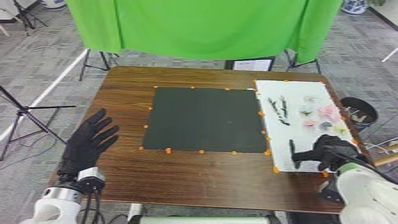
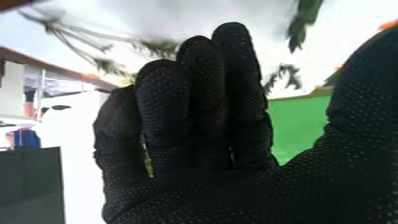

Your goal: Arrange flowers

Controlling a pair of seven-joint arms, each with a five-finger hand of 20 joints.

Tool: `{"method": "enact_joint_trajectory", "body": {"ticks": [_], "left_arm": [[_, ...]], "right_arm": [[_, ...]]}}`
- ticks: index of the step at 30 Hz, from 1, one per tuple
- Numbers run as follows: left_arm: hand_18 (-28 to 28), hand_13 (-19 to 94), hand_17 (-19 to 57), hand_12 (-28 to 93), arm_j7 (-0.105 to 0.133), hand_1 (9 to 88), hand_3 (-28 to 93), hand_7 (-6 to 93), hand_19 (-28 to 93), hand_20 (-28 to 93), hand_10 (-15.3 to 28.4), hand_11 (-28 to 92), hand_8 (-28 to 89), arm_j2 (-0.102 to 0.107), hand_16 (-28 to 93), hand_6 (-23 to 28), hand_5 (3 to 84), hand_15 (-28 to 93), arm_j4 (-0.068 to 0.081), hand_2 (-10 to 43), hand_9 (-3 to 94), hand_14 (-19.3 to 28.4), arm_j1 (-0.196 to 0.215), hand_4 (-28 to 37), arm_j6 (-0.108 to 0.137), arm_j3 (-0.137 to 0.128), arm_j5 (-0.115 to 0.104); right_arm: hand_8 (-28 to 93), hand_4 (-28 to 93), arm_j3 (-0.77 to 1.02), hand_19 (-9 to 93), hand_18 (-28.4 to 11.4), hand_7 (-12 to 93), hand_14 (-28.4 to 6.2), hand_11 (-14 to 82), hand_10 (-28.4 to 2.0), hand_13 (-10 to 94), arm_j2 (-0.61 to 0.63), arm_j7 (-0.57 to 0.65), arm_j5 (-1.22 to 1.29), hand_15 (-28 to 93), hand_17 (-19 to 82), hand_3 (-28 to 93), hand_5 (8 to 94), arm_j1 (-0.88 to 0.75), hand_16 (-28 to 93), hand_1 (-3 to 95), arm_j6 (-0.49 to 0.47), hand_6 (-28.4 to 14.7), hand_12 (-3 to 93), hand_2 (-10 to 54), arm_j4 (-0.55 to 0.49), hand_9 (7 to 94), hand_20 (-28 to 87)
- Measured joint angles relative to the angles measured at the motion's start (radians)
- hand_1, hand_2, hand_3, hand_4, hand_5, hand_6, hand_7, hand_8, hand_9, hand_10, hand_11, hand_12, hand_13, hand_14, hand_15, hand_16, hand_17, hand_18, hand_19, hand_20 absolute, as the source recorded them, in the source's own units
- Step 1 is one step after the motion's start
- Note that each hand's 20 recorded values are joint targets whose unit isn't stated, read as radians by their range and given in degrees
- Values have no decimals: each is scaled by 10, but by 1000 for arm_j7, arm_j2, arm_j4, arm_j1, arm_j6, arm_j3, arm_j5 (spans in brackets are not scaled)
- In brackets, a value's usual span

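In the head view, my right hand [image 1: 330,153] is over the near end of the white sheet [image 1: 282,135], beside a dark green stem [image 1: 293,150]; whether they touch I cannot tell. Green sprigs [image 1: 284,108] lie farther up the sheet, with pink and pale flowers [image 1: 327,111] to their right. My left hand [image 1: 86,141] is at the table's left side, fingers straight and apart. The right wrist view has my right hand [image 2: 209,110] with fingers curled and nothing held, and leafy sprigs [image 2: 305,22] beyond it.
A black rectangular mat [image 1: 206,120] lies mid-table, marked round its edges with orange bits. The brown wooden table [image 1: 187,175] extends around it. A dark bin [image 1: 359,110] stands off the right edge; a green cloth [image 1: 200,27] hangs behind.
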Motion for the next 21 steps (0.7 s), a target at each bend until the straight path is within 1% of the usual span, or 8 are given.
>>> {"method": "enact_joint_trajectory", "body": {"ticks": [10, 11, 12, 14, 15, 17, 19, 21], "left_arm": [[224, 193, -86, 180, -1, 257, 691, 215, 403, 86, 117, 213, -111, 3, 5, 32, 267, 310, 1, -61, 230, 162, -1, -282, 0, 2, 0], [224, 193, -86, 181, -1, 257, 691, 215, 403, 86, 117, 213, -111, 3, 5, 33, 267, 310, 1, -61, 230, 162, -2, -282, 0, 2, 0], [224, 193, -86, 181, -1, 256, 692, 215, 403, 86, 118, 214, -112, 3, 5, 32, 267, 310, 1, -61, 230, 162, -2, -282, 0, 2, 0], [224, 193, -86, 180, -2, 257, 692, 215, 403, 86, 118, 213, -112, 3, 5, 33, 267, 311, 1, -61, 230, 162, -3, -282, 0, 2, 0], [224, 193, -86, 180, -3, 257, 691, 215, 403, 86, 117, 213, -112, 3, 5, 33, 267, 311, 1, -61, 230, 162, -4, -282, 0, 2, 0], [224, 194, -87, 180, -4, 257, 690, 217, 404, 86, 117, 213, -112, 3, 5, 32, 267, 312, 2, -60, 231, 162, -5, -282, 0, 2, 0], [224, 194, -87, 180, -6, 257, 691, 218, 404, 86, 117, 213, -112, 3, 4, 32, 267, 312, 2, -60, 231, 162, -7, -282, 0, 2, 0], [224, 194, -87, 180, -7, 257, 690, 218, 404, 86, 117, 214, -113, 3, 4, 32, 267, 312, 2, -60, 231, 162, -7, -282, 0, 2, 0]], "right_arm": [[-140, -283, -82, 894, -205, 413, -122, 520, -117, 620, -1, -1, -33, 763, 320, 680, 650, 30, 304, 271, -3, 1, 374, -95, 26, 694, 452], [-141, -283, -90, 895, -205, 415, -121, 521, -117, 621, -1, -1, -38, 764, 320, 684, 650, 37, 304, 270, -3, 2, 374, -95, 29, 694, 451], [-148, -282, -98, 905, -203, 431, -117, 526, -115, 630, 0, -1, -45, 768, 331, 709, 655, 43, 306, 303, -2, 8, 375, -95, 32, 701, 452], [-147, -282, -114, 910, -203, 441, -113, 528, -115, 638, 3, -1, -61, 769, 336, 730, 659, 53, 308, 322, 2, 12, 376, -95, 39, 706, 451], [-53, -282, -124, 917, -202, 439, -108, 530, -112, 649, 5, 0, -73, 769, 343, 724, 662, 57, 313, 346, 3, 15, 379, -95, 42, 712, 447], [56, -283, -147, 926, -199, 455, -97, 528, -103, 671, 8, 2, -101, 769, 359, 682, 670, 67, 327, 419, 4, 13, 395, -95, 47, 736, 449], [73, -283, -167, 931, -198, 461, -90, 489, -86, 685, 9, 1, -126, 771, 370, 687, 685, 76, 336, 461, 4, 17, 467, -95, 52, 766, 455], [75, -283, -181, 932, -198, 457, -85, 441, -72, 699, 8, -2, -142, 775, 383, 727, 711, 80, 345, 486, 6, 20, 529, -95, 57, 797, 472]]}}
